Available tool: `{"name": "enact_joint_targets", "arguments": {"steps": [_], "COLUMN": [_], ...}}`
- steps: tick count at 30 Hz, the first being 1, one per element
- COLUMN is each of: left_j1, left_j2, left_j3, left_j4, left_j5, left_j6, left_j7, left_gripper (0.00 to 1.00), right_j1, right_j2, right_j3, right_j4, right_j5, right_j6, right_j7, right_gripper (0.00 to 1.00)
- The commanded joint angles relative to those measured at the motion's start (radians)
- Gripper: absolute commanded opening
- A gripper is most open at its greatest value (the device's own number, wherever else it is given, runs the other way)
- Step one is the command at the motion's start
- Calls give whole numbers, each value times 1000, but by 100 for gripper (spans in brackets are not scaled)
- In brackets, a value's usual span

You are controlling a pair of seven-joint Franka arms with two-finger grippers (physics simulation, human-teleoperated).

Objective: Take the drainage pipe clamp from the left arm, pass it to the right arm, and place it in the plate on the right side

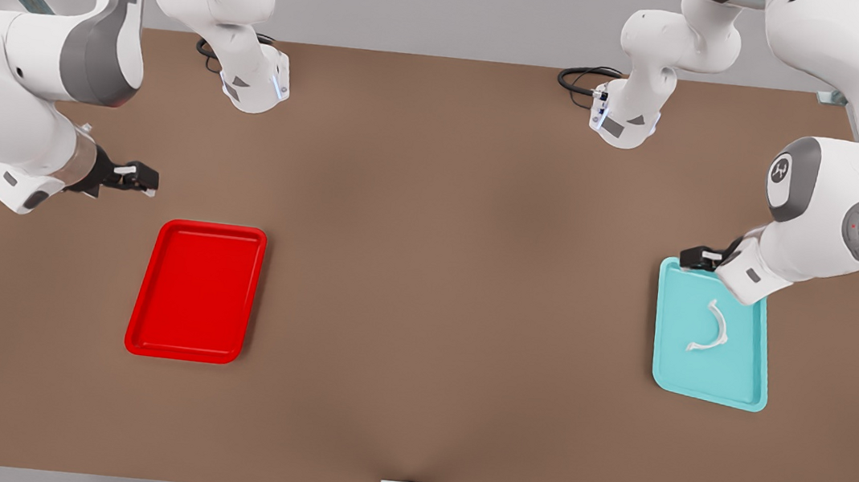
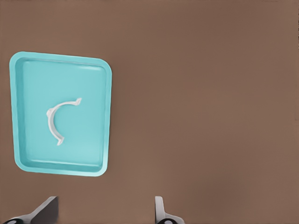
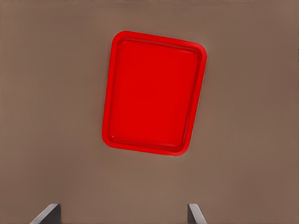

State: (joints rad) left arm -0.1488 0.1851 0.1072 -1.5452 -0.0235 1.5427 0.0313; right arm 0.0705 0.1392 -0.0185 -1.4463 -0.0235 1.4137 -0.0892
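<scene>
Currently we see the small white half-ring drainage pipe clamp [image 1: 711,328] in the teal rectangular tray [image 1: 752,391], near our spread-fingered left gripper [image 1: 698,258]; the right gripper [image 1: 141,177], also spread, waits over by the glossy red plate [image 1: 145,322].

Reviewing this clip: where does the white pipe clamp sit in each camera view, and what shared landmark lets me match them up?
Front view: the drainage pipe clamp lies loose in the teal tray, at the front view's right, beside the left gripper.
Left wrist view: clamp inside the same tray.
Right wrist view: not in it.
Shared landmark: the teal tray.
</scene>
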Motion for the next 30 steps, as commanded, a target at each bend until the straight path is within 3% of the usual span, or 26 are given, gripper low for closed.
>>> {"name": "enact_joint_targets", "arguments": {"steps": [1,4,7,9,16,22,30], "left_j1": [2,55,198,230,267,276,279], "left_j2": [0,95,333,421,501,502,494], "left_j3": [2,0,-7,-6,3,32,34], "left_j4": [0,0,-3,-6,-9,-73,-153], "left_j5": [1,-7,-67,-76,-121,-108,-107], "left_j6": [43,146,408,507,594,774,740], "left_j7": [32,157,847,1228,1906,1957,1957], "left_gripper": [100,100,100,100,100,100,100], "right_j1": [0,0,-1,0,0,0,0], "right_j2": [-1,0,2,2,8,19,23], "right_j3": [2,3,3,3,3,3,5], "right_j4": [0,0,-5,-9,-13,-13,-13], "right_j5": [-3,-1,4,5,10,11,11], "right_j6": [48,54,64,68,71,71,71], "right_j7": [-46,-46,-46,-46,-46,-46,-46], "right_gripper": [100,100,100,100,100,100,100]}}
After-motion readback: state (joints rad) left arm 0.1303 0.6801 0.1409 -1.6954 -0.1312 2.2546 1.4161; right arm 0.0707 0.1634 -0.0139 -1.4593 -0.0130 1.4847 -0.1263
